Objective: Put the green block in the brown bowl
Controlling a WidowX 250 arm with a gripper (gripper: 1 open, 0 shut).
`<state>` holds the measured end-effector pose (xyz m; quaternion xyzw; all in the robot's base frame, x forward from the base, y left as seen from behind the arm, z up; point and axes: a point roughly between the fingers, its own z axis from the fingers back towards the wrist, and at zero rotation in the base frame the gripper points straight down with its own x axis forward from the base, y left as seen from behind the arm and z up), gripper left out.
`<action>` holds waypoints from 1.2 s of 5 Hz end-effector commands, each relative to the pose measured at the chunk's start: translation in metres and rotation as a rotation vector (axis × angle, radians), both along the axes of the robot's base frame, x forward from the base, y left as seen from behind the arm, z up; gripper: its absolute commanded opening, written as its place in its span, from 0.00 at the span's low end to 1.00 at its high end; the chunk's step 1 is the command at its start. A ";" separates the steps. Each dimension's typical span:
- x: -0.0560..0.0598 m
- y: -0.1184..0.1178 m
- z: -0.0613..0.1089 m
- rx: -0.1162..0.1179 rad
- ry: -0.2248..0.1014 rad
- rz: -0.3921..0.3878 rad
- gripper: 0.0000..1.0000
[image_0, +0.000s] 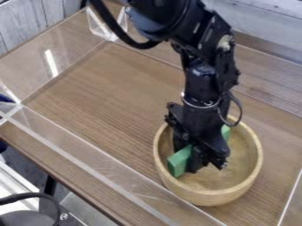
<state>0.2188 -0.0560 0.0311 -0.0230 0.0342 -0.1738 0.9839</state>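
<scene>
Down inside the brown bowl (239, 190), the gripper (196, 157) points straight at the bowl's floor, its jaws drawn together. Between them, the green block (179, 161) lies within the bowl, which sits on the wooden surface (101, 93).
</scene>
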 end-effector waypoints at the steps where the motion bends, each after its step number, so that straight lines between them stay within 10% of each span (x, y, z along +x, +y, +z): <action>1: 0.003 -0.004 0.004 0.001 -0.032 -0.003 0.00; 6: 0.014 -0.022 0.015 -0.041 -0.074 0.002 0.00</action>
